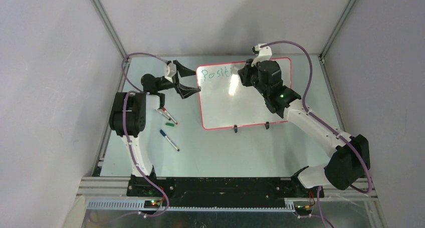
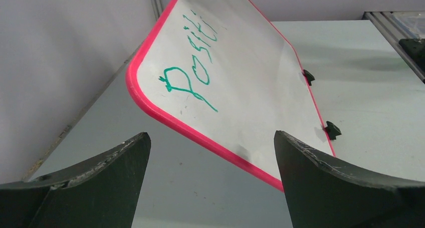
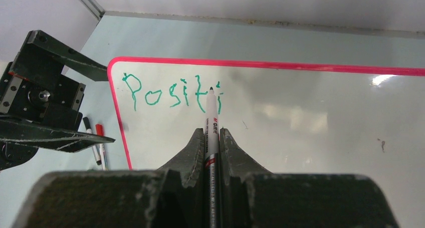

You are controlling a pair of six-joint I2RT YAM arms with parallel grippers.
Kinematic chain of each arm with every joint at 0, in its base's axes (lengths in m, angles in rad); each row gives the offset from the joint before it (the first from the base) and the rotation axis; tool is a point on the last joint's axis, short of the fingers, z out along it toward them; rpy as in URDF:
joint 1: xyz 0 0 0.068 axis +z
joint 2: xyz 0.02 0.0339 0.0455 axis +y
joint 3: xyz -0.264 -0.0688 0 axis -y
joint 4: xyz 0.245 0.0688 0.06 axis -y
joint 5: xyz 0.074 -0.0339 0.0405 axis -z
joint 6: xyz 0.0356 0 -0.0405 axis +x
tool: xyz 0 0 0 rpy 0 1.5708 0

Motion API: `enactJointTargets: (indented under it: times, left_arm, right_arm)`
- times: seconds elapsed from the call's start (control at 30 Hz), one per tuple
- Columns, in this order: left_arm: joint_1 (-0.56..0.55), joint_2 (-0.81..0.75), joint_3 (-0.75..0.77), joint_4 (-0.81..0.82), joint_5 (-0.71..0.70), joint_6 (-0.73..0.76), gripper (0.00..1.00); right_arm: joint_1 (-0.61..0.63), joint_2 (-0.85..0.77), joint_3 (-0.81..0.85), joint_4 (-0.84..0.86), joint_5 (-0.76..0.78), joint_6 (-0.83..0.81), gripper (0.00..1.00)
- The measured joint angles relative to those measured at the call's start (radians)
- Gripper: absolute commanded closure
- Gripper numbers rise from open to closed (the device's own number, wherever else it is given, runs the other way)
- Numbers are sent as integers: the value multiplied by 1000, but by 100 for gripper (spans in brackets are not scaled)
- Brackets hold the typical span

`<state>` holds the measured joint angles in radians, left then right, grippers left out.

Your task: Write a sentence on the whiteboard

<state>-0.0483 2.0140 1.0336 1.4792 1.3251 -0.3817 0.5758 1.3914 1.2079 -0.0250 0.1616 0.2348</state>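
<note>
On the overhead feed my left gripper point(image 1: 198, 81) stands wide open and empty, just beside the whiteboard's point(image 1: 240, 105) 10 o'clock corner; I can't tell whether a finger touches the rim. The board lies toward the table's point(image 1: 210, 153) 12 o'clock. It is glossy white with a thin red-pink rim, rounded corners and two small black feet point(image 1: 235, 129) on its 6 o'clock edge. The sentence point(image 1: 214, 72) reads only "Positi" in thin green strokes, running from 10 toward 12 o'clock. There the right gripper point(image 3: 211, 133) is clamped on a marker point(image 3: 211, 110), its tip between the last two letters.
</note>
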Motion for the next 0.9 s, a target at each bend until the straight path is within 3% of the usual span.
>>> enactJointTargets:
  times: [0.6, 0.9]
  left_arm:
    - [-24, 0, 31, 0, 193, -17, 1]
    - [-24, -2, -9, 0, 209, 28, 2]
  right_arm:
    - [57, -63, -45, 68, 46, -50, 100]
    - [73, -66, -50, 80, 66, -57, 100]
